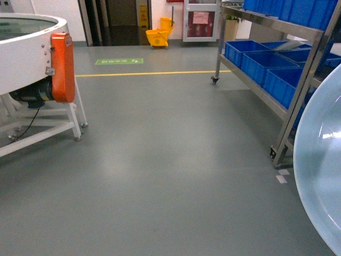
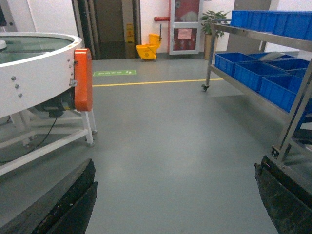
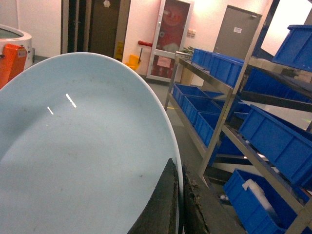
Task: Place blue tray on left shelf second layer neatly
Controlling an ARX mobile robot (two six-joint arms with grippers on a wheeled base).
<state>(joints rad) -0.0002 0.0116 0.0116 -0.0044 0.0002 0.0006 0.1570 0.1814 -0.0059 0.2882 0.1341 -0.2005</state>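
1. My right pincer is clenched on the blue tray: in the right wrist view one dark finger lies against the inside of the dish and the other sits behind the raised rim, so the rim is pinched between them.
2. The blue tray stands on edge, tilted, its pale smooth hollow facing my right wrist camera and filling most of that view.
3. In the head view the same tray shows as a large pale curve at the right edge, just in front of the steel rack and overlapping the rack's near corner post.
4. My left pincer is released and holds nothing: its two dark fingers sit far apart at the bottom corners of the left wrist view, with only grey floor between them.
5. The steel rack carries dark-blue crates on its tiers; the crates sit side by side along the rails.
6. Which tier of the rack is the second layer I cannot tell from here; the tray touches none of them.
7. Well left of the rack, across the floor, stands a white round machine with an orange cover.
8. Beyond the rack's far end, a yellow mop bucket sits near the back wall.
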